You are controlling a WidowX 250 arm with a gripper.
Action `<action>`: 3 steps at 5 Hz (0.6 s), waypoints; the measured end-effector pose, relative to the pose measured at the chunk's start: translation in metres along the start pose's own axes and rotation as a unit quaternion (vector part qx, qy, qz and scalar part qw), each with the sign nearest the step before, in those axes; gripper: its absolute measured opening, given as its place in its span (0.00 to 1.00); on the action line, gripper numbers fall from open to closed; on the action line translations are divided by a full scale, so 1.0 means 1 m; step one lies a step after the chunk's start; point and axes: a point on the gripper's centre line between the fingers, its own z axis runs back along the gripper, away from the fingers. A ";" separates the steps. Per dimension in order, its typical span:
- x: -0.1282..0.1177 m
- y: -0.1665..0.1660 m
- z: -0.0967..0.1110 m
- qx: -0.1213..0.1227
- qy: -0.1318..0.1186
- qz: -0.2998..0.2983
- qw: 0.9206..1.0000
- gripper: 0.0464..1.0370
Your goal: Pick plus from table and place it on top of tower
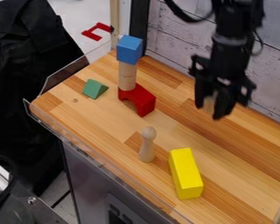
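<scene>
Claw point(209, 110) pinches pale wooden piece point(209, 103), maybe plus-shaped. Lift high, line up over blue wooden cube point(129, 50) left of claw, lower softly.

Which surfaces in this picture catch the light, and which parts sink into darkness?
In the camera view, the blue block is lighter on top than on its sides, and the yellow block shows bright; in the same view, the dark cloth at left sinks into near-black, with few folds readable.
</scene>
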 end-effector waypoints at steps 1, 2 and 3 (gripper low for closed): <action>-0.007 0.005 0.017 -0.005 -0.002 0.005 1.000 0.42; -0.013 0.017 0.042 -0.012 -0.023 0.025 0.999 0.42; -0.012 0.033 0.065 0.001 -0.045 0.047 0.998 0.42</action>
